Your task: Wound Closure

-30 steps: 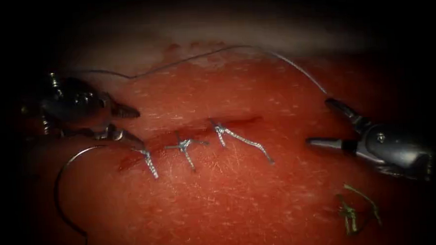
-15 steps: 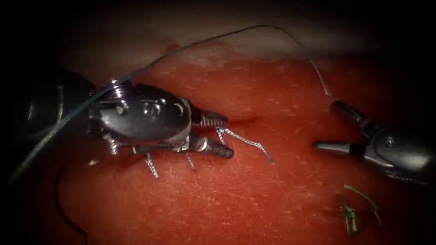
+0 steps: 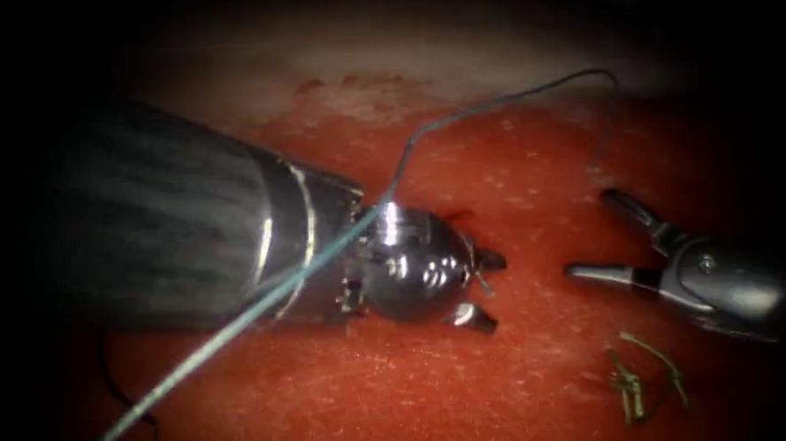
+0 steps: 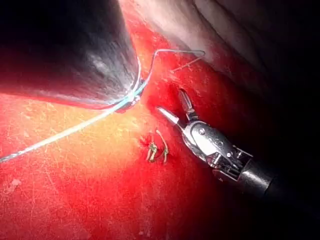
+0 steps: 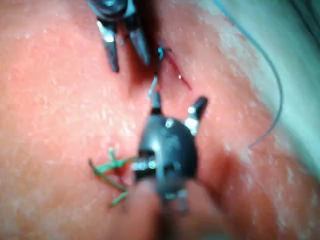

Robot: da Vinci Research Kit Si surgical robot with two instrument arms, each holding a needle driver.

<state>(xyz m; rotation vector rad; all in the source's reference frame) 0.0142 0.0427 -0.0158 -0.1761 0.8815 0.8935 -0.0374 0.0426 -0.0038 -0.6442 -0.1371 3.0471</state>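
From my console, the left tool (image 3: 482, 289) lies long and low over the tissue (image 3: 418, 387). Its shaft comes in from the endoscope view's left and its tip points right, sitting on top of the stitched cut (image 3: 450, 216), so most of the line is hidden under it. Its fingers (image 3: 472, 317) are spread apart with nothing gripped. A short stitch tail (image 3: 482, 281) pokes up in the gap between them, but they aren't closed on it. The thread (image 3: 238, 329) isn't held by either tool. It runs diagonally from lower left up across the left tool's wrist, bends upward there, arcs over to the right, and drops to a loose end just above the right tool (image 3: 599, 236). That tool sits well to the right of the cut, pointing left, with its fingers (image 3: 627, 208) wide apart and empty. The left wrist view has the same forked right tool (image 4: 174, 104) and the thread (image 4: 75, 130) hugging the dark shaft. The right wrist view has the right tool (image 5: 177, 102) facing the left tool (image 5: 123, 52), both splayed. Green thread scraps (image 3: 643, 373) lie on the tissue just below the right tool. As for the needle, I honestly can't tell where it is. There's a thin dark curve (image 3: 122, 400) at the far left, but I can't say whether it's needle or thread.
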